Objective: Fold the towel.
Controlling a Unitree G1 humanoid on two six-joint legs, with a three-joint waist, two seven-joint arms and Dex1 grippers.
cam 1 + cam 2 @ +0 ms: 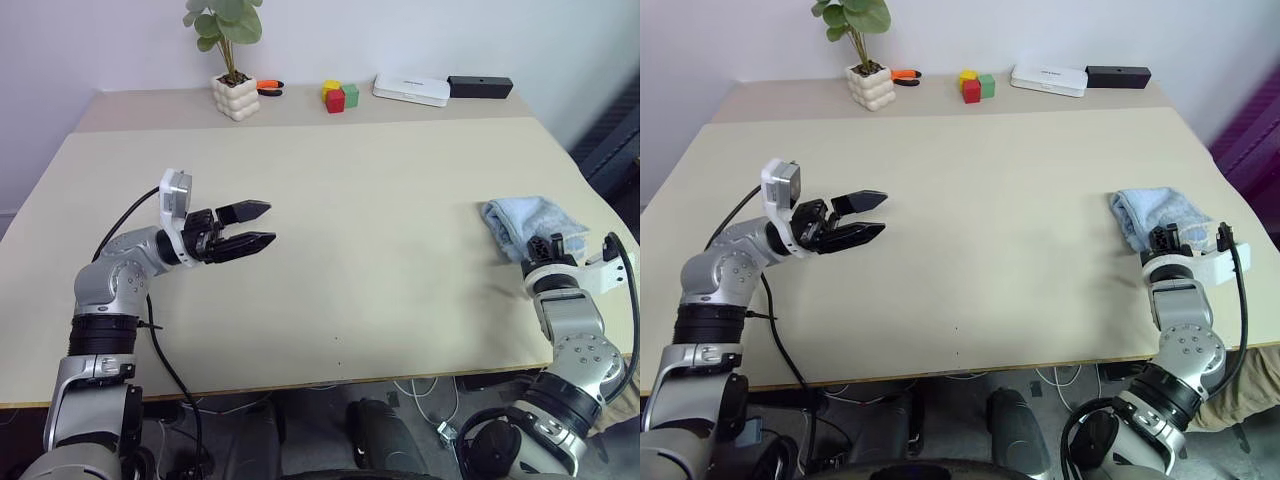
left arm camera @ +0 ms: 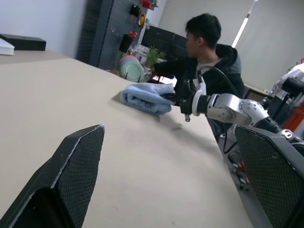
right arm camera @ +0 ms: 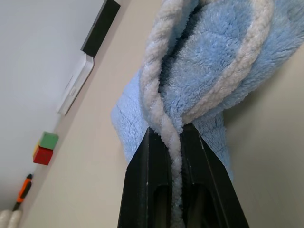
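Two grippers are over the table (image 1: 330,260), well apart from each other. The towel (image 1: 525,222) lies bunched in a soft heap near the table's right edge, and the right gripper (image 3: 175,142) is clamped on it: in the right wrist view its two black fingers (image 3: 149,166) are pressed together on a whitish hem of the cloth, with light blue folds rising just beyond the tips. From the head views the right gripper (image 1: 548,248) sits at the near side of the heap, touching it. The left gripper (image 1: 262,225) hangs above the left part of the table, pointing toward the right, with its fingers spread wide apart and nothing between them; the towel is far from it, across the bare middle of the table.

The table top is a plain beige board. Behind it runs a second, slightly darker strip of surface against a pale wall. On that strip stand a potted plant (image 1: 232,60) in a bumpy white pot, an orange-handled tool (image 1: 268,86) just beside the pot, a small cluster of red, yellow and green blocks (image 1: 339,96), a flat white box (image 1: 411,89) and a black box (image 1: 480,87) next to it. In the left wrist view a person (image 2: 209,57) in a dark jacket is beyond the table's far end, before dark shelving.
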